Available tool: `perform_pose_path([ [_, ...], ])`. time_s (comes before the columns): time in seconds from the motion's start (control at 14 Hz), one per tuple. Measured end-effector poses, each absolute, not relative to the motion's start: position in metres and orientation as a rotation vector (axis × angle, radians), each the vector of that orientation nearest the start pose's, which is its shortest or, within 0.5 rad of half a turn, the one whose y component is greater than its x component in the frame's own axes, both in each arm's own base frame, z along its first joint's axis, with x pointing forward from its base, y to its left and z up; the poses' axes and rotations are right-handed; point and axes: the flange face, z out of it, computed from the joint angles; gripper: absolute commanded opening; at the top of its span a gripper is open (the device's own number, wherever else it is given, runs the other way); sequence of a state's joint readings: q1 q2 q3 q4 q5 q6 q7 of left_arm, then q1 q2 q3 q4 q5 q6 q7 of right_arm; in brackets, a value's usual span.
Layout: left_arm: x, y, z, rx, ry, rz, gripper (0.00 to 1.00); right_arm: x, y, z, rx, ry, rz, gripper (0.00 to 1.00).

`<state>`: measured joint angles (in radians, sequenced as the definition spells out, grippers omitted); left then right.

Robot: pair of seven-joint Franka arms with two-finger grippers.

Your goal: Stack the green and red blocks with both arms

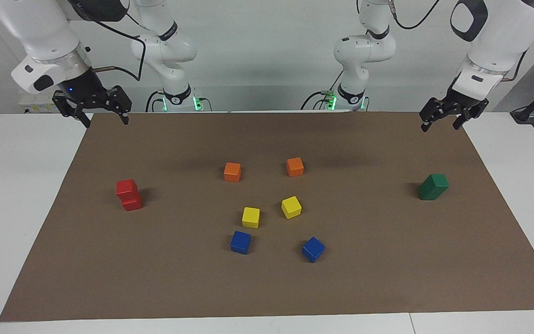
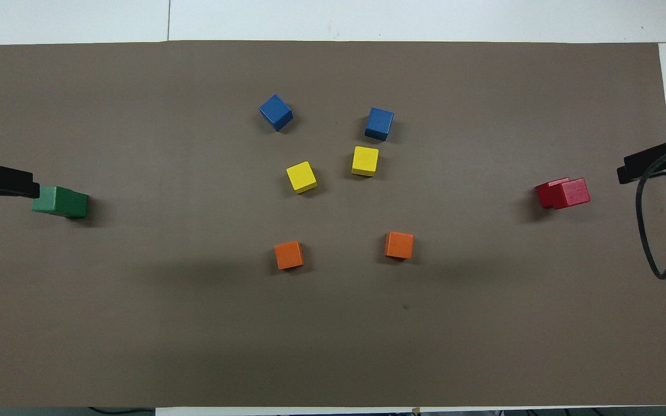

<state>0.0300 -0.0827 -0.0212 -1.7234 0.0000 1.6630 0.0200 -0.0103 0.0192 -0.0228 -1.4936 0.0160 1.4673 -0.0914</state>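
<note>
Facing view: red stack (image 1: 129,195) at the right arm's end of the mat, green stack (image 1: 433,186) at the left arm's end; both look finished. Right gripper (image 1: 101,116) and left gripper (image 1: 439,121) hang over the mat's short ends, jaws spread, empty, seemingly parked clear.

Overhead view: orange cubes (image 2: 288,255), yellow cubes (image 2: 301,177), blue cubes (image 2: 276,112) lie mid-mat, apart, not needed.

A white counter (image 1: 16,195) carries a brown mat (image 1: 387,260). From the yellow cubes (image 1: 291,207) mid-mat, facing view: red stack (image 1: 129,195) at nine o'clock, green stack (image 1: 433,187) at three.

White jointed arms (image 1: 40,32), dark joint caps, black cables, black grippers (image 1: 448,120).
</note>
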Motion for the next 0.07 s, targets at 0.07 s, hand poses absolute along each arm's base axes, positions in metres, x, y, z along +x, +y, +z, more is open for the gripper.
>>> perform_pose_path([
  [0.07,0.5353,0.0043,0.6052,-3.139,0.017,-0.035,1.0,0.5471,-0.0166,0.6413,-3.12,-0.091,0.078,1.0],
])
